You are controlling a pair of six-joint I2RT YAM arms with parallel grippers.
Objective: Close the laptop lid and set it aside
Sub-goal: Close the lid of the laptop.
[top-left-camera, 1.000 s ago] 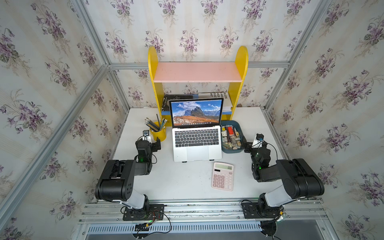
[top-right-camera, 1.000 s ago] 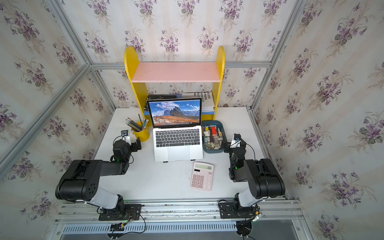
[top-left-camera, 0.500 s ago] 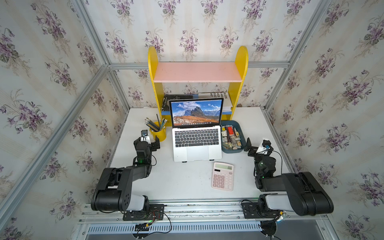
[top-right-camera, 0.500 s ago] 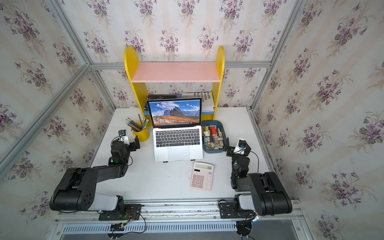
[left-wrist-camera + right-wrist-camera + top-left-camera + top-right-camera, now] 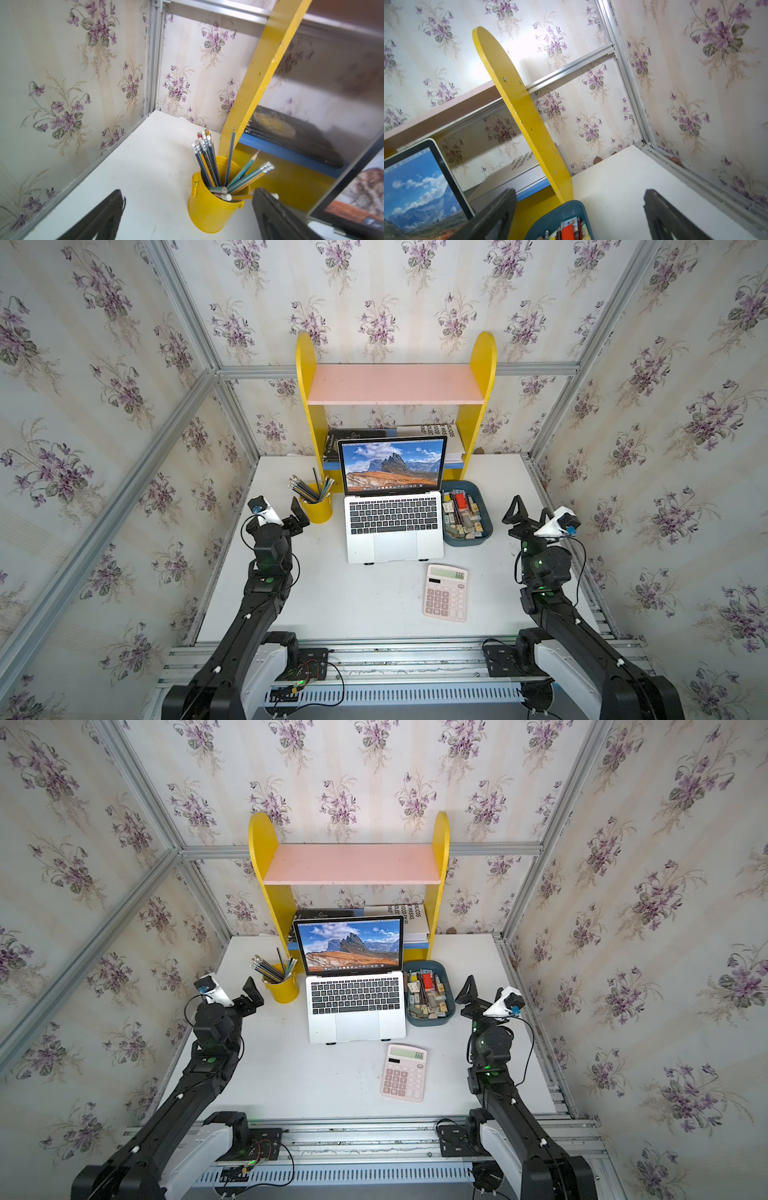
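the left gripper (image 5: 286,516) hangs with its fingers spread wide and nothing between them. the right gripper (image 5: 530,514) is the same, splayed and empty. both float well above the white table (image 5: 332,605), one at each side.

going inward from the left gripper, the first thing is a yellow pencil cup (image 5: 318,510), just beside its fingertip, and past that the left edge of the laptop (image 5: 395,531). going inward from the right gripper, there is a blue tray (image 5: 484,531) of odds and ends, then the laptop's right edge. the laptop sits mid-table towards the far side, with a pink calculator (image 5: 445,593) lying nearer on the right.

the laptop lid (image 5: 392,466) stands open and close to upright, screen facing the near side. its top edge runs left to right, in front of the yellow shelf (image 5: 395,383). so the lid lies inward and farther back from both grippers, and higher.

to my eye the left gripper is slightly closer, though the cup crowds its path. either would have to rise, get behind that top edge and push it towards the near side.
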